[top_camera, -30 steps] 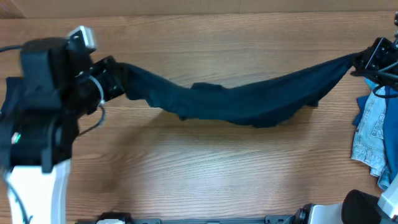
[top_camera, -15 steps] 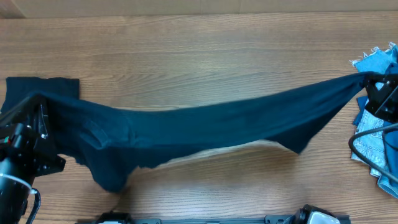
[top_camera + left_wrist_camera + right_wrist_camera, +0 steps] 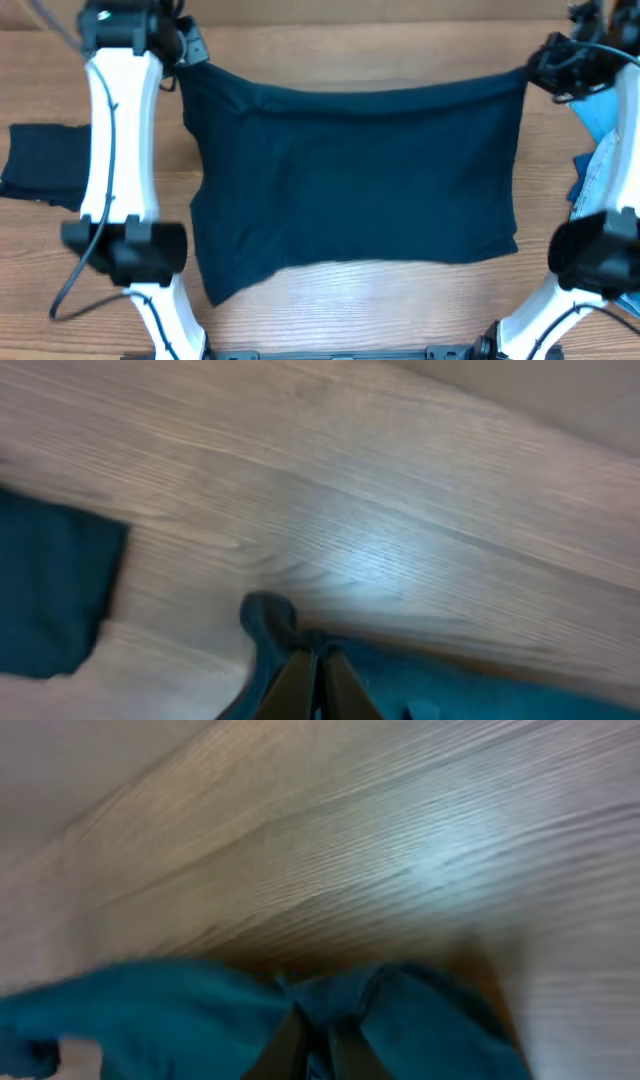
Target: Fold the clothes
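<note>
Navy garment (image 3: 360,180) — a sagging rope strung across the table (image 3: 360,310) a second ago — now spreads as a broad sheet over the middle. Left gripper (image 3: 188,52) at 11 o'clock and right gripper (image 3: 540,68) at 2 o'clock each hold a top corner, fingers clamped on cloth. The lower hem dips toward 7 o'clock. A folded navy piece (image 3: 45,165) lies at 9 o'clock, denim (image 3: 598,170) at 3.

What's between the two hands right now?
The navy garment, spread from the left hand to the right hand, each pinching a top corner. The overhead view shows it.
</note>
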Available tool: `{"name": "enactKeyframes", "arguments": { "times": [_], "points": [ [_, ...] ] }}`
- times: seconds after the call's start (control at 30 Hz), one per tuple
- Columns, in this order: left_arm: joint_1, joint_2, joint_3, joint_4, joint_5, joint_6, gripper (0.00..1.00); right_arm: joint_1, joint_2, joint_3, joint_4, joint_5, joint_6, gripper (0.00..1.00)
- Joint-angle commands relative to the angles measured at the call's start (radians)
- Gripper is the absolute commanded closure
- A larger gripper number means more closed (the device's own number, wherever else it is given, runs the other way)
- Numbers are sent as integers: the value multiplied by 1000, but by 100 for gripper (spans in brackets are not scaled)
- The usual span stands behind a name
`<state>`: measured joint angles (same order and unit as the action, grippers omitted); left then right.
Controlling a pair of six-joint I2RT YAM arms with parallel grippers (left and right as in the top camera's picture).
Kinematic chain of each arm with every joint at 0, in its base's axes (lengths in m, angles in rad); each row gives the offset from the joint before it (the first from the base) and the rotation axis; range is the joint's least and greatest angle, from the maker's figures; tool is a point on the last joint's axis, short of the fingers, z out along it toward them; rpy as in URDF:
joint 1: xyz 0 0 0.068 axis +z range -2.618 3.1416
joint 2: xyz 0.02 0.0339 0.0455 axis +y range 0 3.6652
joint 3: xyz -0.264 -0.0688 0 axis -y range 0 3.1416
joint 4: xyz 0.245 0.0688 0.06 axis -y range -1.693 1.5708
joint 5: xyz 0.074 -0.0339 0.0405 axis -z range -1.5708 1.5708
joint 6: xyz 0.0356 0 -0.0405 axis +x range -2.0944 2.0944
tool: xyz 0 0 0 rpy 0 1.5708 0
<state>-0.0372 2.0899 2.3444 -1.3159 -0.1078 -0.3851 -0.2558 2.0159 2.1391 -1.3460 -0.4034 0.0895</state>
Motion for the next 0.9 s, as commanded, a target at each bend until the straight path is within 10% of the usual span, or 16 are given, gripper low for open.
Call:
{"name": "enactKeyframes", "arguments": {
  "times": [0.0, 0.13, 0.33, 0.57, 0.87],
  "points": [
    [6, 101, 6, 74, 16, 39, 84, 34, 95, 9, 84, 8, -11, 78],
    [9, 146, 8, 180, 16, 122, 31, 32, 153, 9, 224, 79, -12, 44],
    [-10, 98, 26, -35, 128, 153, 48, 29, 148, 18, 11, 34, -12, 46],
    [-58, 98, -153, -71, 192, 153, 33, 76, 150, 3, -62, 45, -19, 42],
    [-64, 98, -394, 223, 286, 155, 29, 52, 156, -288, 392, 168, -2, 38]
  ]
}}
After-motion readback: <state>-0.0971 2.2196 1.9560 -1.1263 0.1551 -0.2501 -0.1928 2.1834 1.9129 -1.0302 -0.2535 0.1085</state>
